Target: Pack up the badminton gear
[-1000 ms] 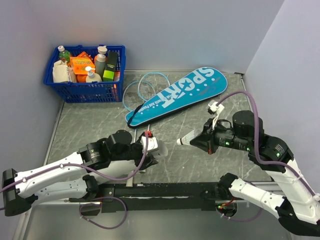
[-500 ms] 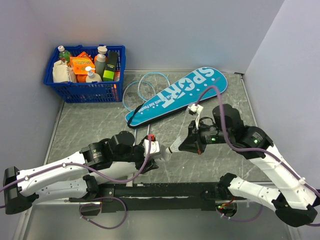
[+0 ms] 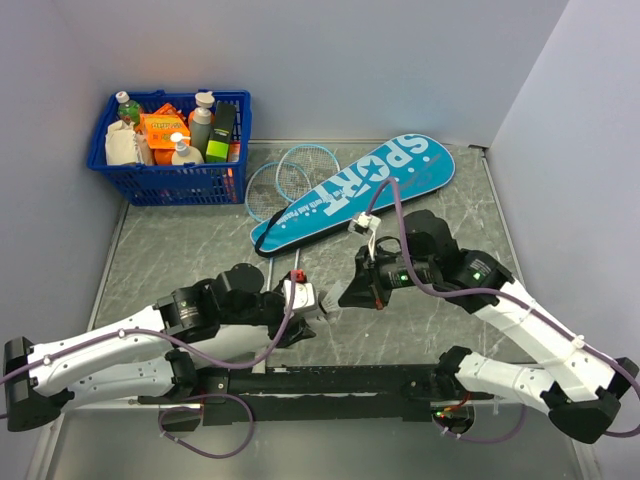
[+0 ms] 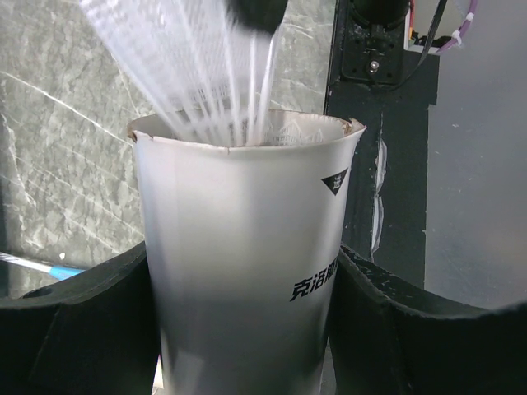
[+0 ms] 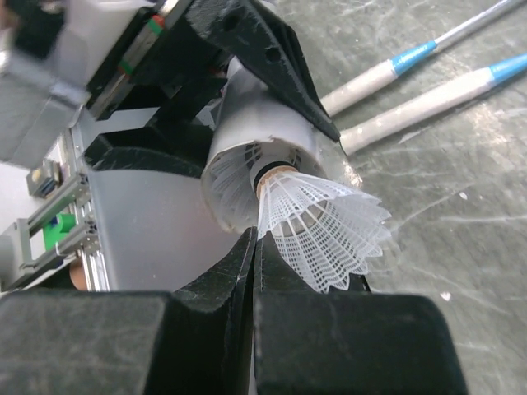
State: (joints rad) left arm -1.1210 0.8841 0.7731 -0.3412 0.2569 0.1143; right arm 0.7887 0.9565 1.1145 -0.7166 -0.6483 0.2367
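Grey marble tabletop [image 3: 180, 250], left hand [image 3: 310, 300] clamped round white tube [image 4: 239, 271], right hand [image 5: 254, 247] pinching shuttlecock [image 5: 321, 230], cork pointing into tube mouth

Even overhead light brightens my table [image 3: 180, 250]; the shadows on it are soft. At my left wrist the shuttlecock [image 4: 189, 74] is smeared with blur, the cup [image 4: 247, 271] greying downward. My right wrist's foreground is dark, unfocused.
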